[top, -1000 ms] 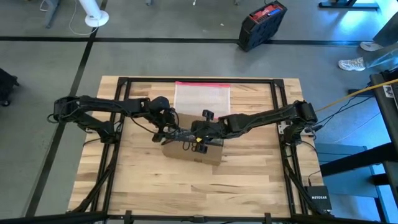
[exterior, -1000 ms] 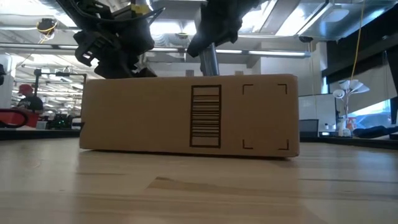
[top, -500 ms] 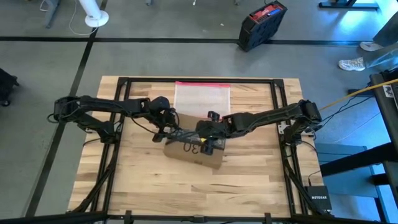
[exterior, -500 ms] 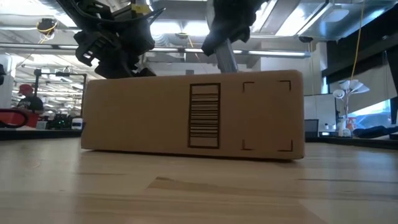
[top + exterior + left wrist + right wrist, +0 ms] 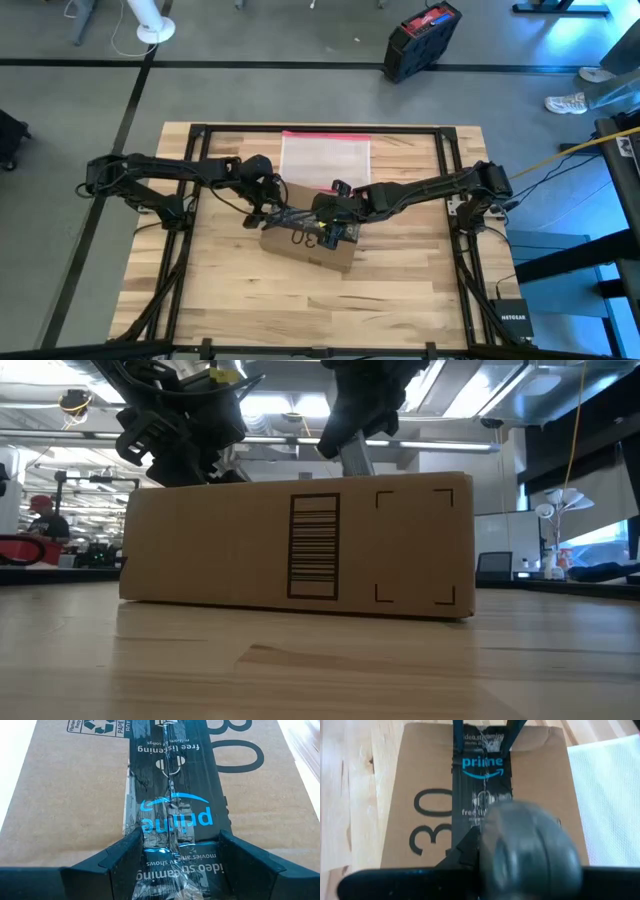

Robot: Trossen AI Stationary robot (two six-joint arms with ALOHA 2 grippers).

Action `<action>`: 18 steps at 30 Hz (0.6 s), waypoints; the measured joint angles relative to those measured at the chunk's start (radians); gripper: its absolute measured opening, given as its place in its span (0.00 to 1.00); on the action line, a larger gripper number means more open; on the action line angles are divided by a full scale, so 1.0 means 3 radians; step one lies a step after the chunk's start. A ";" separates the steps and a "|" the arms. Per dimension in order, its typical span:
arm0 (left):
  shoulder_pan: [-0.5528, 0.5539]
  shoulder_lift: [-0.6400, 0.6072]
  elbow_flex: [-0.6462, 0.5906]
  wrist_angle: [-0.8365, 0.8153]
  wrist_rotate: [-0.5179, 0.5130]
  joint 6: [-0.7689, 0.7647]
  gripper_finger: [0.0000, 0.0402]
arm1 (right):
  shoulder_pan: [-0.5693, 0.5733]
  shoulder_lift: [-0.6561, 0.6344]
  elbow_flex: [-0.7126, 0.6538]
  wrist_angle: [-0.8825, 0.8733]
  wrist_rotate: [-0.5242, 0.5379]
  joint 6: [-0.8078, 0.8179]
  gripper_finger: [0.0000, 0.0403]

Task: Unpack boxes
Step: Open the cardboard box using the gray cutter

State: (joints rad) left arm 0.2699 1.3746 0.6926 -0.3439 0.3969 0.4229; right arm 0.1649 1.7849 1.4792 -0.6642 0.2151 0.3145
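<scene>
Since a second ago the cardboard box (image 5: 308,243) has skidded a little toward my left arm's side and twisted on the wooden table (image 5: 400,290), still shut. My left gripper (image 5: 175,851) straddles the black tape strip (image 5: 172,795) with fingers spread, pinning that end. My right gripper (image 5: 335,225), nearly closed, grips a rounded grey tool (image 5: 530,850) over the seam, likely to slit the tape.

You have a brown cardboard box (image 5: 310,240) with a black tape strip (image 5: 172,805) printed in blue and white lettering, a black "30" on top and a black barcode (image 5: 313,547) on its near side. Far of it lies a clear pouch (image 5: 325,157) edged pink-red. The table (image 5: 400,290) is pale wood.
</scene>
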 joint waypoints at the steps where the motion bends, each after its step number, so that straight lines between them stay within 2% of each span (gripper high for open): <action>1: 0.0000 0.0000 0.0000 0.0000 0.0000 -0.0001 0.62 | 0.0017 -0.0011 -0.0001 -0.0015 0.0011 -0.0003 0.15; 6: -0.0001 0.0004 0.0000 0.0002 0.0000 0.0005 0.62 | 0.0067 -0.0148 -0.0011 -0.0155 -0.0005 -0.0002 0.15; 16: 0.0003 0.0005 0.0000 -0.0011 -0.0022 -0.0034 0.62 | 0.0086 -0.0393 -0.0027 -0.1077 -0.0209 0.0047 0.15; 18: 0.0018 0.0005 0.0000 -0.0015 -0.0019 -0.0033 0.62 | 0.0091 -0.0413 -0.0017 -0.1115 -0.0232 0.0049 0.15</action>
State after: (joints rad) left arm 0.2754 1.3762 0.6926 -0.3485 0.3913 0.4129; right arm 0.1922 1.6609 1.4742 -0.9986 0.1456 0.3293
